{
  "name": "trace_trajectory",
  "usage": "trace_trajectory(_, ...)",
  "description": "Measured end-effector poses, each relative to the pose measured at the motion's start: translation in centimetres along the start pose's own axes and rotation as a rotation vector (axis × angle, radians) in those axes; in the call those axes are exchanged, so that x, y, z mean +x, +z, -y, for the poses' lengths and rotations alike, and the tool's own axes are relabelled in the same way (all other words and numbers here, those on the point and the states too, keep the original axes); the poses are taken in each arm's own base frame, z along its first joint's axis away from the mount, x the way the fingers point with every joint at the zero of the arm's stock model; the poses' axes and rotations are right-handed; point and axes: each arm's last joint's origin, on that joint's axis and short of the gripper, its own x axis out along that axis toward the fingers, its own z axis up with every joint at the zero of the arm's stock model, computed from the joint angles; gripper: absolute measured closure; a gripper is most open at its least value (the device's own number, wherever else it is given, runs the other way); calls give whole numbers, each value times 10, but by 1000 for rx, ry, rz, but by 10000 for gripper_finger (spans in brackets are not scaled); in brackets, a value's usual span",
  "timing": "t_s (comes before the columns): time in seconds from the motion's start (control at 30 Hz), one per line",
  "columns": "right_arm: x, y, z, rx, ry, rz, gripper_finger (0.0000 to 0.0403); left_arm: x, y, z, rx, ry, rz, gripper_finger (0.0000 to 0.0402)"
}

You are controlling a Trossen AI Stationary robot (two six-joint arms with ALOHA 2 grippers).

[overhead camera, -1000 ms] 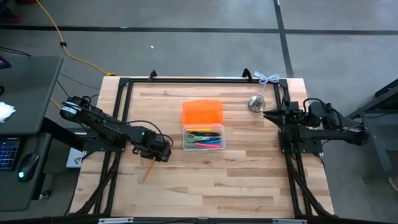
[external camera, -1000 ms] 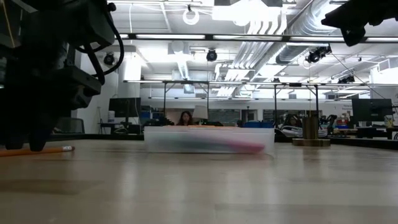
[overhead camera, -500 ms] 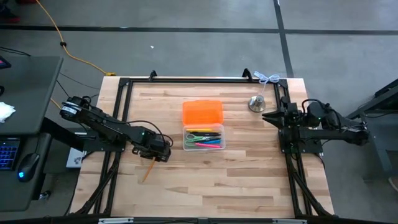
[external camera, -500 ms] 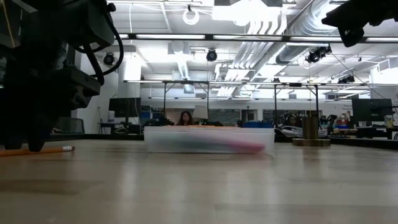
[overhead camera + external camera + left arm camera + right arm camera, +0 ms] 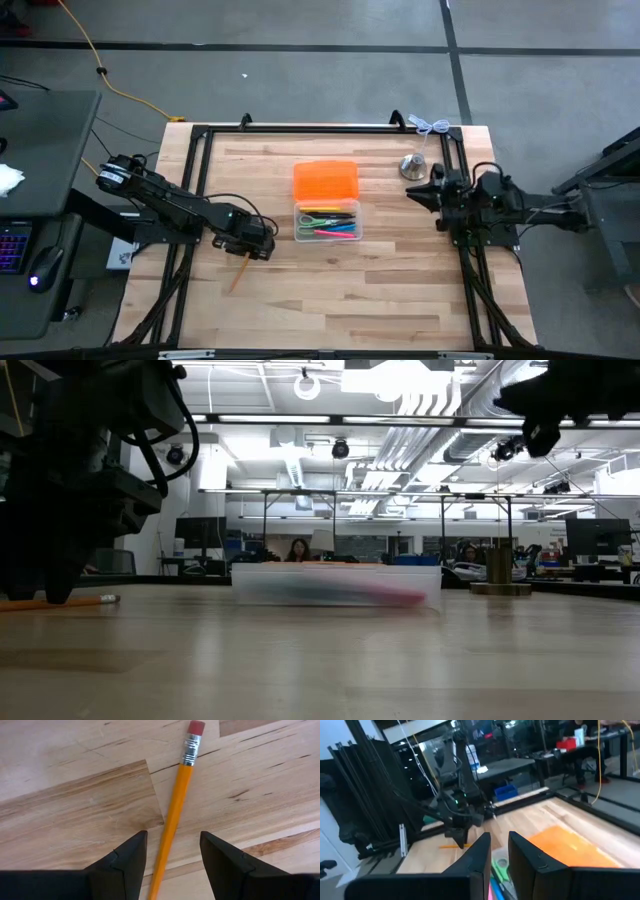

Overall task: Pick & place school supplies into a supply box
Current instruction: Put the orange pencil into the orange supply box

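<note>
While the left tool [image 5: 170,851] hangs spread astride the yellow pencil [image 5: 176,806] on the bench [image 5: 400,270], the shaft runs lengthwise between both fingers, eraser away; right tool [image 5: 415,192] far off.

Robotics lab in an open industrial hall. Exposed ceiling ducts [image 5: 450,420] and strip lights hang over rows of benches with monitors [image 5: 200,532], where a person [image 5: 298,549] sits. Wooden surface [image 5: 330,280] sits in a black frame on grey concrete floor [image 5: 300,70], with a yellow cable [image 5: 110,75] trailing across it.
</note>
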Motion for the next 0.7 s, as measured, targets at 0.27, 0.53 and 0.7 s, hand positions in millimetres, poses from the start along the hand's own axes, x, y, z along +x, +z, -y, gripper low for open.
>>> trace_trajectory(0.27,0,-21,7,41,7,27,360,0,0,0,1,-2,-15,186)
trace_trajectory(0.53,1,-40,15,63,-30,59,359,0,-1,-2,-1,15,-45,186)
trace_trajectory(0.7,2,-46,17,71,-31,61,359,0,-3,-6,-28,58,-91,186)
